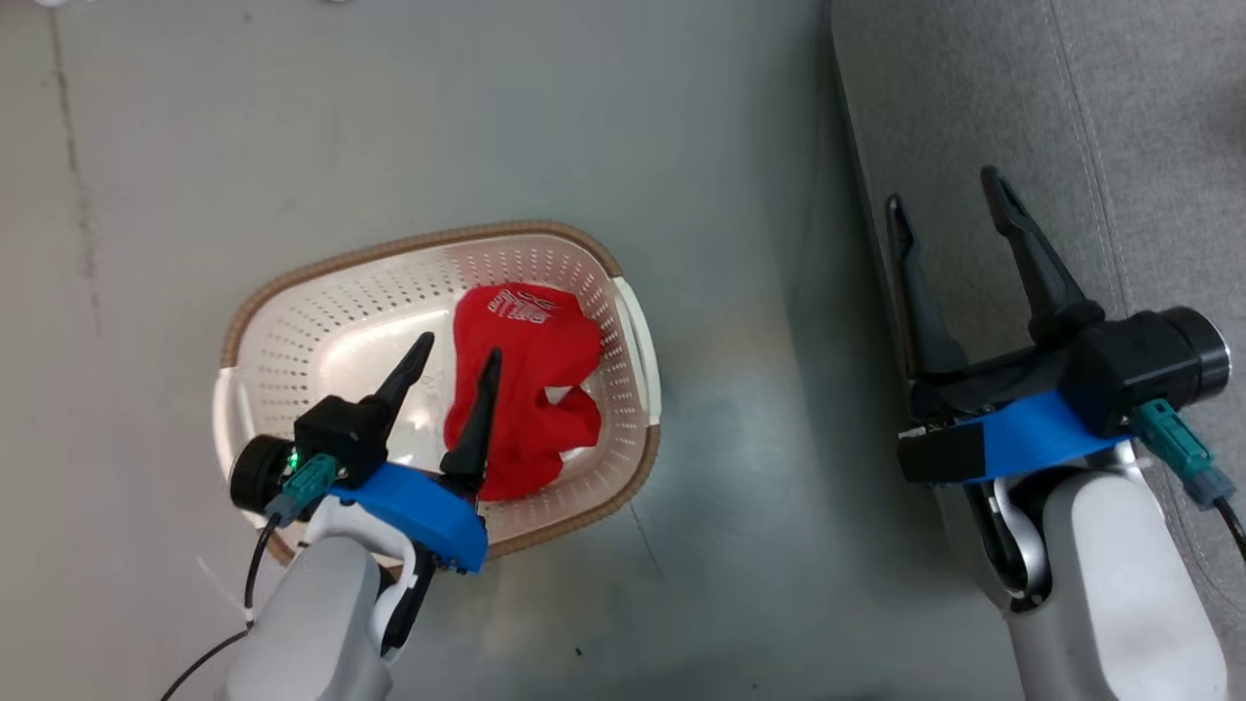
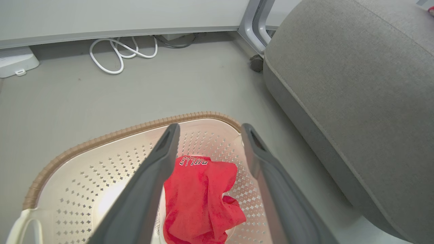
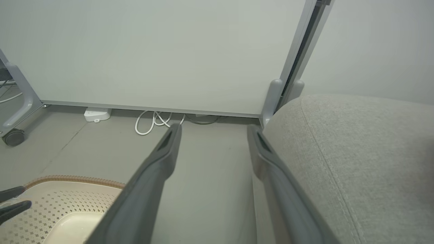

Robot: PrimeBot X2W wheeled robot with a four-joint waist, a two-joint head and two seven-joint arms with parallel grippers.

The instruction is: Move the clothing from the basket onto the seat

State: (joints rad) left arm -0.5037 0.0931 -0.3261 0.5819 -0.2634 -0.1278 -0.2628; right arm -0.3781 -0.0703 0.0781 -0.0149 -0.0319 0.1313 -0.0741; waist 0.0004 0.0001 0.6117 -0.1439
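The basket (image 1: 311, 321) stands on the grey floor (image 1: 389, 117) left of frame centre and holds the red clothing (image 1: 526, 389); the seat (image 1: 1119, 117) is at upper right. Left gripper (image 1: 459, 348): jaws apart over the clothing. Right gripper (image 1: 942, 190): jaws apart at the seat edge. A white cable (image 2: 118, 56) lies by the wall (image 3: 152, 51).

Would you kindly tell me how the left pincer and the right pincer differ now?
The left pincer hangs over the basket, above the red clothing; the right pincer is by the edge of the seat, over no clothing. The left pincer tilts down at the basket; the right pincer points more level, toward the wall panel. Both are open and hold nothing.
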